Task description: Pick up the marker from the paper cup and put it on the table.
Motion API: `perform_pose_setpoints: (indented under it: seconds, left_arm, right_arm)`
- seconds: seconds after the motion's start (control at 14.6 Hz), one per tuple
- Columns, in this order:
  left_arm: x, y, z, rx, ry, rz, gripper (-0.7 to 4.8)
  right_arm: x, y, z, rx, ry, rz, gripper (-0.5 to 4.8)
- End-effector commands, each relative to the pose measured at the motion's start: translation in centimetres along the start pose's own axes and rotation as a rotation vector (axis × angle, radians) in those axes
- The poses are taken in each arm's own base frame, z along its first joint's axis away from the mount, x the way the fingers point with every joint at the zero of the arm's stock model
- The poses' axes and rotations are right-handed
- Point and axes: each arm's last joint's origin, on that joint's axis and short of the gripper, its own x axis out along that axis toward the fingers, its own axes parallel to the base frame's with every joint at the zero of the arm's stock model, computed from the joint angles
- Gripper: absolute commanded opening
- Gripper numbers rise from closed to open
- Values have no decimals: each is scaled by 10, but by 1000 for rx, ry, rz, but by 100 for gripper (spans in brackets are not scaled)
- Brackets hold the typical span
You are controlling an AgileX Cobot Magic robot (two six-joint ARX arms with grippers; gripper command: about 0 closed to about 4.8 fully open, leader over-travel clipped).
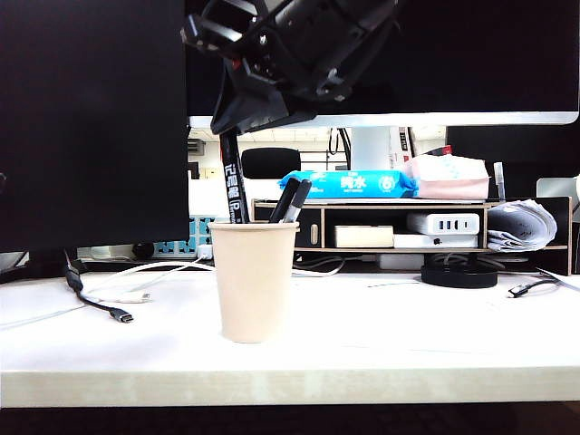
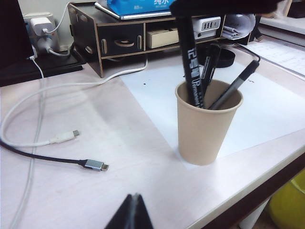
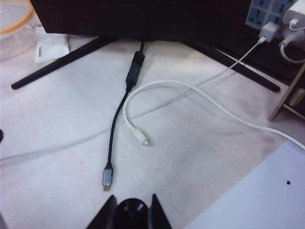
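The right gripper [image 1: 237, 116] pinches the top of the marker [image 1: 234, 186], whose lower end sits inside the paper cup [image 1: 254, 279] near the table's [image 1: 408, 344] front edge. Extraction is underway; next, lift clear. Left gripper [image 2: 132, 213]: fingers pressed together, idle.

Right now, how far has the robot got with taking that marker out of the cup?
Done: the right hand has closed on the marker's top end. In hand: lifting; its lower end remains inside the paper cup. Left: clear the rim and lay it on the table. The left hand waits shut.
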Motion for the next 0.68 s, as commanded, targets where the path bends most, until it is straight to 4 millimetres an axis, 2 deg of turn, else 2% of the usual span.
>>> perform_pose_setpoints:
  seconds: [0.07,0.34,0.68]
  left_arm:
    - [0,0,0,4,-5,-3,-4]
    - [0,0,0,4,-5,-3,-4]
    - [0,0,0,4,-5,-3,-4]
  right_arm:
    - [-4,0,6,-6,1,-4,53]
    - [-19,1,17,-34,-49,-4,53]
    - [-50,4,42,-70,-207,-5,52]
